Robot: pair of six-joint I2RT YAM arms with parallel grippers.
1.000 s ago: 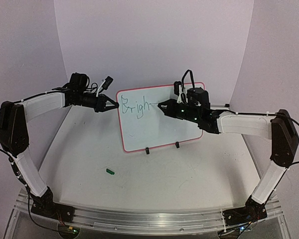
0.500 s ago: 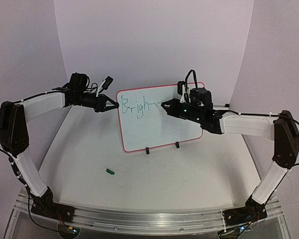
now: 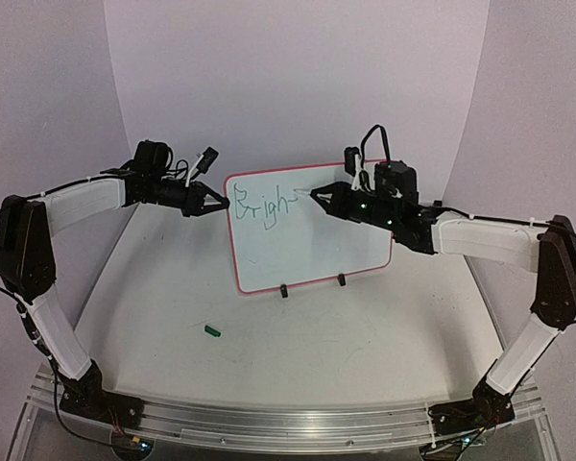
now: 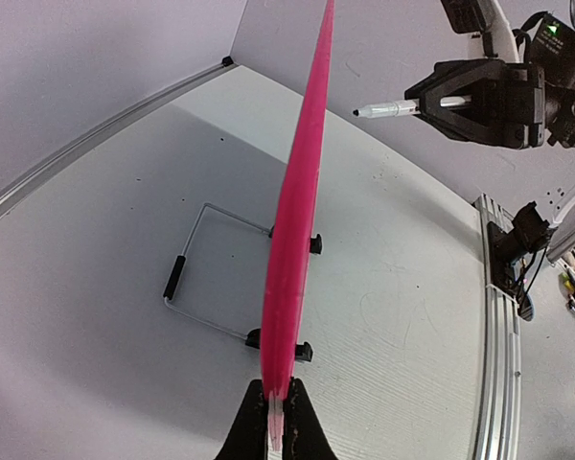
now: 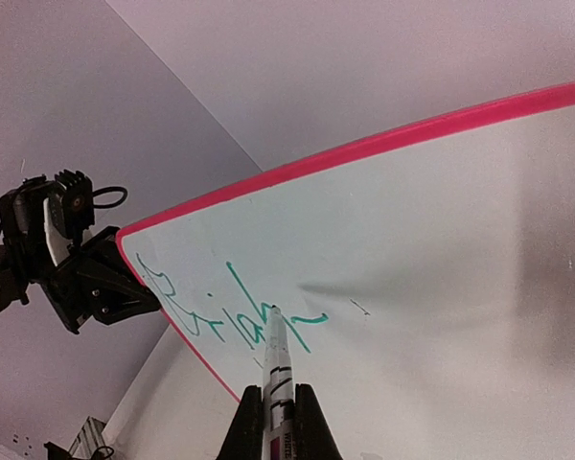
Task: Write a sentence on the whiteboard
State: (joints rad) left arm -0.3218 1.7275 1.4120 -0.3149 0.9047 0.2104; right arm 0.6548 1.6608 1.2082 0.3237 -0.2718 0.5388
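Pale lavender walls [image 3: 298, 77], white table [image 3: 317, 346]

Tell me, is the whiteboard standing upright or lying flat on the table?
Upright: the whiteboard stands on two black clip feet, a wire stand behind it, the left gripper shut on its side edge.

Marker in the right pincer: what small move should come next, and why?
Probably ease the marker tip onto the board just right of "Brigh": the word looks unfinished, the tip hangs clear of the surface, and the left pincer clamps the board's edge.
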